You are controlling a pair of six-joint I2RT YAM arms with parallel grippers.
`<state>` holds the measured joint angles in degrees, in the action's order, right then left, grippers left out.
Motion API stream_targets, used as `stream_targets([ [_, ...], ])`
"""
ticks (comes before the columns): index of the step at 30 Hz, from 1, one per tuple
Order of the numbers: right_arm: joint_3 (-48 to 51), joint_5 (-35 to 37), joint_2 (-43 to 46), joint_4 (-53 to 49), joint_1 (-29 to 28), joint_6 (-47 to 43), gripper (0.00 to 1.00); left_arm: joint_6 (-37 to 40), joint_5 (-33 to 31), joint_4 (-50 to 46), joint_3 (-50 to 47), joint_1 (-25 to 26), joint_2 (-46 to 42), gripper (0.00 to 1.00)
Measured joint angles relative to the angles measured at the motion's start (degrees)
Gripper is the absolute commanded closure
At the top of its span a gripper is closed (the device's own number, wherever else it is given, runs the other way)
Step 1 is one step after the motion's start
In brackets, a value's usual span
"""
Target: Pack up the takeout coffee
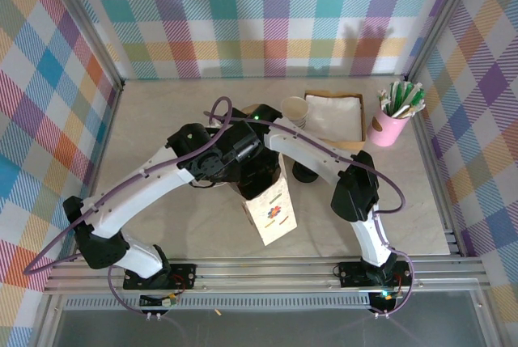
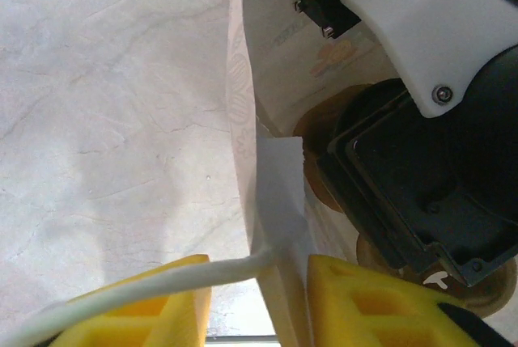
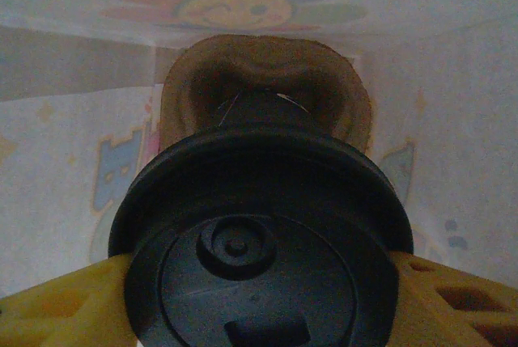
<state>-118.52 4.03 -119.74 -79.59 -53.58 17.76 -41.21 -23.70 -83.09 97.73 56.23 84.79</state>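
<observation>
From the top external camera, a white paper bag printed with a small flower [image 1: 272, 211] stood upright at the middle of the pale table [image 1: 162, 120]. Both arms met over its open mouth, the left arm [image 1: 154, 179] from the left and the right arm [image 1: 312, 149] bending in from the far side. Behind them stood a stack of white-rimmed paper cups [image 1: 295, 110], a cardboard tray of white napkins [image 1: 332, 94] and a pink cup of green-and-white packets [image 1: 388, 130]. A low stack of black lids [image 1: 306, 173] lay near the bag. In the left wrist view, the left gripper [image 2: 259, 286] stood partly open astride the bag's rim, its yellow fingers [image 2: 372, 302] apart, with the paper wall and the white cord handle [image 2: 162, 286] between them and the gap wider than the paper. In the right wrist view, the right gripper [image 3: 259, 298] was closed on the takeout coffee [image 3: 259, 234] inside the bag. Its round black plastic lid faced the camera, showing a raised rim, a central button and a rectangular recess, and it hid the cup's sides. Beyond it, a brown cardboard insert [image 3: 263, 72] lay deeper in the bag.
</observation>
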Motion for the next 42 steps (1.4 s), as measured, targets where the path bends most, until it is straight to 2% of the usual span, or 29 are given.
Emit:
stream_targets([
  [9, -3.6, 0.4, -2.5, -1.3, 0.1, -0.3, 0.58, 3.0, 0.9, -2.2, 9.2, 0.5, 1.2, 0.59],
  [16, -7.3, 1.3, -4.8, -1.9, 0.6, -0.3, 0.54, 5.8, 0.4, -3.9, 12.8, 0.4, 0.8, 0.57],
  [22, -7.9, 1.5, -5.4, -2.1, 0.7, -0.1, 0.58, 8.9, 1.1, -3.8, 14.4, 0.5, 0.7, 0.54],
  [29, -8.4, 1.4, -5.4, -2.4, 0.8, 3.2, 0.6, 8.9, 3.2, -2.7, 11.8, 0.2, -1.8, 0.54],
  [33, -8.3, 1.3, -5.4, -2.3, 0.8, 5.4, 0.61, 7.1, 7.6, -2.7, 11.2, -3.3, -3.2, 0.53],
  [36, -8.3, 1.3, -5.4, -2.3, 0.8, 7.1, 0.62, 4.5, 10.3, -2.3, 10.2, -8.2, -5.4, 0.54],
  [42, -6.7, 1.7, -4.5, -1.3, 0.7, 9.3, 0.63, -1.6, 15.2, 1.3, 2.3, -13.7, -12.6, 0.54],
])
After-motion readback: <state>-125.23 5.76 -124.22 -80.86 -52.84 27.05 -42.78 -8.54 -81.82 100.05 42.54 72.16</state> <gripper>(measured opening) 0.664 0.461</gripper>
